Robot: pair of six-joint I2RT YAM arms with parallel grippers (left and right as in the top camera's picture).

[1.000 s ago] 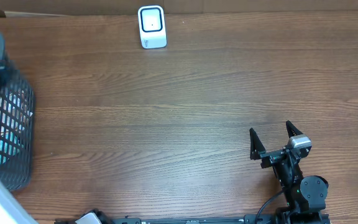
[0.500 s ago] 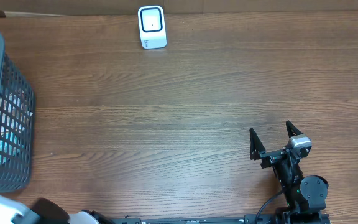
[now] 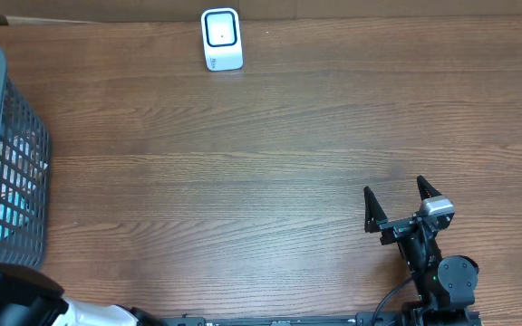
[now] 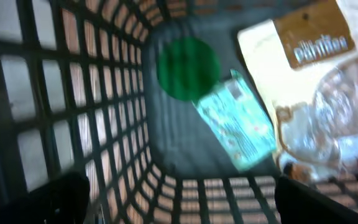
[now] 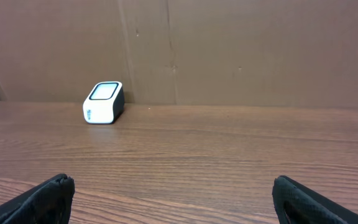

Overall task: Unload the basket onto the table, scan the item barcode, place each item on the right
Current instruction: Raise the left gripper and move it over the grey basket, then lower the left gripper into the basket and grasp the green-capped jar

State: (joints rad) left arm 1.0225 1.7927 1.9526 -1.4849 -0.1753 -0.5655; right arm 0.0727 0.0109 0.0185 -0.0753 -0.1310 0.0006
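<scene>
- Wooden table carrying everything.
- Black mesh basket stands at the table's left edge and holds the items.
- White-and-brown snack bag lies in the basket, overlapping a teal packet; a blurred green round shape sits beside the packet.
- Right gripper is near the front-right corner, fingers spread, holding nothing.
- Left gripper is above the basket, fingers spread, grasping nothing.
- White barcode scanner stands at the far edge.

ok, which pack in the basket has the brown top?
The large cream pouch at the right side of the basket: brown band with pale lettering across its top. The smaller teal packet beside it has none.
</scene>
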